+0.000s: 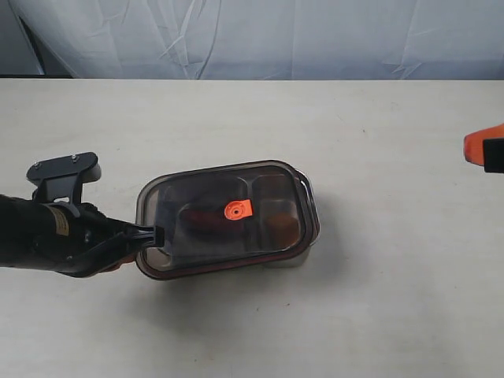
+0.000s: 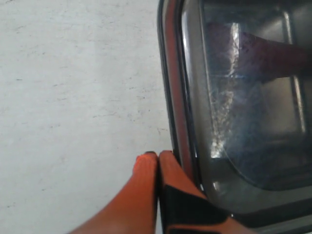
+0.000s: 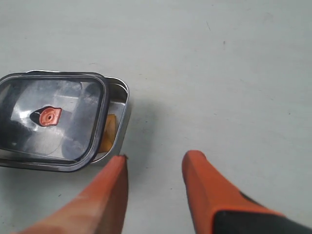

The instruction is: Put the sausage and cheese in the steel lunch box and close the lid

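My left pincer (image 2: 157, 155) is closed fully, holds nothing, and rests against the left edge of the lid (image 1: 197, 197). The lid sits too far left on the steel lunch box (image 3: 125, 95), so the cheese (image 3: 108, 132) is uncovered. A crooked push may jam the lid or slide the box. My right pincer (image 3: 157, 157) is wide open and empty.

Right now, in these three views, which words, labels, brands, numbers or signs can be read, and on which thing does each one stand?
No text can be read in any view.
Small pale patch on the black left arm: perhaps a sticker, too blurred to read.
Round orange valve on the dark smoky translucent rectangular lid: no lettering visible.
Shiny rectangular steel lunch box: no brand mark visible.
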